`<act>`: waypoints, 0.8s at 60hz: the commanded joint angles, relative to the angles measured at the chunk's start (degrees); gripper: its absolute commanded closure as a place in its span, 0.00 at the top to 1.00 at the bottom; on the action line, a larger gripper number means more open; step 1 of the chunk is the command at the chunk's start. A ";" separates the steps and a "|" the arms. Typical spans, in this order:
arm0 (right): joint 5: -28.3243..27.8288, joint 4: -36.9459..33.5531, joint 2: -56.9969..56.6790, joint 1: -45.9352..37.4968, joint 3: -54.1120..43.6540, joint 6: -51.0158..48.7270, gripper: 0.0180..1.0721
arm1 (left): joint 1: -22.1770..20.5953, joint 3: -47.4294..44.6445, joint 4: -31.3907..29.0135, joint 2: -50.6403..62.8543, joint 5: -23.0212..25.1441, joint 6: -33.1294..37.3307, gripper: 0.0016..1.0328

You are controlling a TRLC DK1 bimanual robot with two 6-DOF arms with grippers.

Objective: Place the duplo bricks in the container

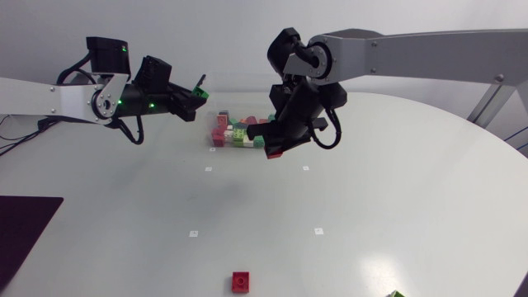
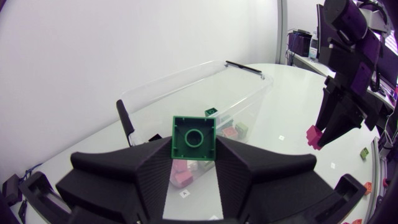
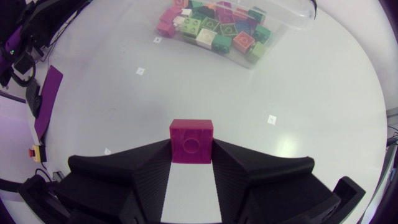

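My left fingers (image 2: pixel 160 155) are clenched on a green brick (image 2: pixel 193 138), pinching it from two sides so a square face looks back at the camera. I judge it is held high so it can drop cleanly. Just ahead of and below these fingers lies the clear container (image 2: pixel 174 78), already holding many bricks.

My right fingers (image 3: pixel 160 158) grasp a magenta brick (image 3: pixel 191 141) the same way, raised over bare surface (image 3: pixel 311 124). The container is ahead of them and a little apart. That gap probably keeps the two arms from meeting over the opening.

Well apart from both pairs of fingers, a red brick (image 1: pixel 241 281) and a green piece (image 1: pixel 398 293) lie loose on the surface, not yet fetched.
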 commanded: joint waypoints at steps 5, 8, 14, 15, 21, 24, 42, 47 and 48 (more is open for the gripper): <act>-0.11 0.42 -0.99 -1.42 2.44 -0.95 0.32 | -1.16 6.48 -0.02 5.16 -0.78 -2.67 0.22; -0.20 0.68 -1.08 -1.86 2.80 -0.95 0.32 | -1.60 8.50 -0.11 6.57 -1.14 -2.85 0.22; -0.20 1.47 -1.34 -2.39 3.32 -1.13 0.32 | -2.13 11.49 -0.29 8.85 -1.84 -2.85 0.22; -0.20 1.65 -1.34 -2.39 3.32 -1.13 0.32 | -2.22 11.84 -0.37 9.11 -1.84 -2.94 0.23; -0.20 2.09 -1.34 -2.65 3.67 -1.48 0.32 | -2.66 14.92 -0.81 11.49 -2.54 -3.29 0.23; -0.20 2.17 -1.25 -2.74 4.11 -1.48 0.32 | -2.75 15.97 -0.81 12.45 -2.81 -3.46 0.23; -0.28 2.17 -0.37 -3.71 9.12 -1.83 0.32 | -3.80 19.13 -1.08 13.95 -6.32 -4.17 0.96; -0.28 2.26 -0.11 -4.15 10.71 -1.92 0.32 | -3.89 17.38 -1.34 11.49 -6.76 -3.46 0.96; -0.28 2.53 -0.11 -4.32 10.97 -1.92 0.32 | -3.98 16.32 -1.43 10.34 -6.85 -2.76 0.96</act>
